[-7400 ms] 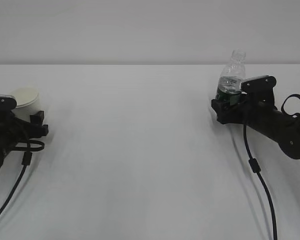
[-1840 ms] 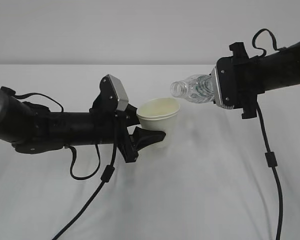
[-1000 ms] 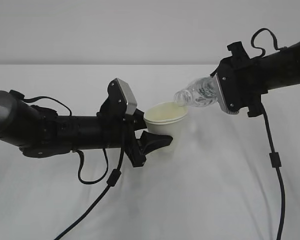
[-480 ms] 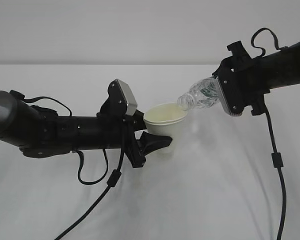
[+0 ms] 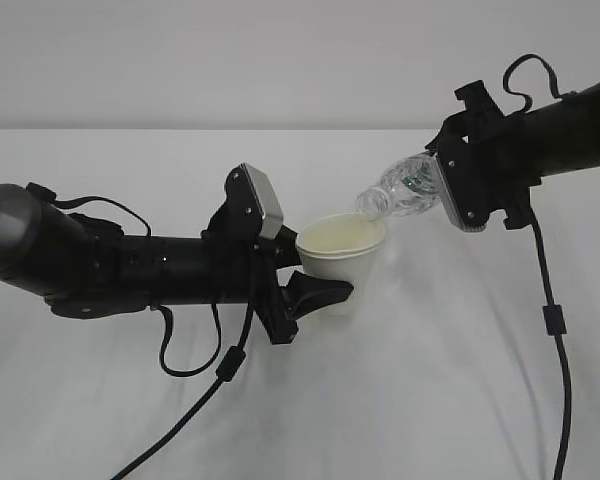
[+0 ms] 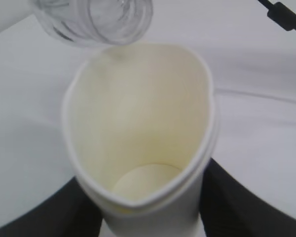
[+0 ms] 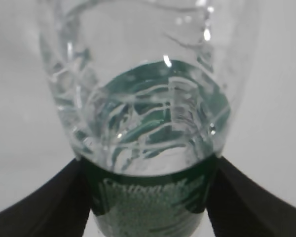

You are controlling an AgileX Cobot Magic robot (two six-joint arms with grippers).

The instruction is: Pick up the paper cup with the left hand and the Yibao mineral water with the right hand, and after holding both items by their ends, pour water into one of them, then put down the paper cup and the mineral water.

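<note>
Both tools carry something now. With my left tool (image 5: 315, 295) I hold the paper cup (image 5: 341, 260) low on its wall, so the mouth is free and faces up; in the left wrist view the rim is pressed into an oval by the grip. My right tool (image 5: 442, 190) is clamped around the green label of the Yibao mineral water (image 5: 400, 190), near the bottom end. This leaves the neck free, and I keep the bottle tilted down to the left, with its open mouth just above the far rim of the cup. I judge this is the pouring step, but I cannot see a stream or water in the cup. Both things hang above the white counter (image 5: 420, 400), which has soft folds like a cloth. Behind it stands a plain pale wall (image 5: 280, 60).
</note>
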